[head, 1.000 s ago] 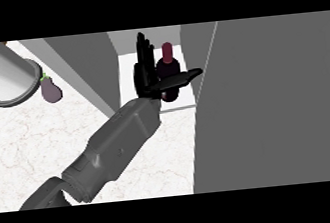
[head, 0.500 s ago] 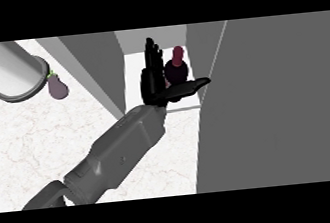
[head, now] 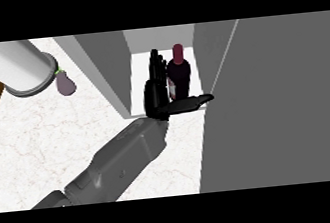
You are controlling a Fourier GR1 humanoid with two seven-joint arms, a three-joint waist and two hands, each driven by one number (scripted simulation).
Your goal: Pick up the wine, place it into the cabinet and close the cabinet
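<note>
One hand shows, the left hand (head: 153, 92), its fingers straight and thumb spread, clasping nothing; the wine bottle (head: 179, 77) stands upright inside the cabinet (head: 105, 74), just right of those fingers, with the door (head: 285, 102) open.

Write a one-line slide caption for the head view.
Open robot hand beside the wine bottle standing inside the cabinet.

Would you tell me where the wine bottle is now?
Head view, upper centre: the wine bottle stands inside the cabinet, just right of the left hand.
</note>
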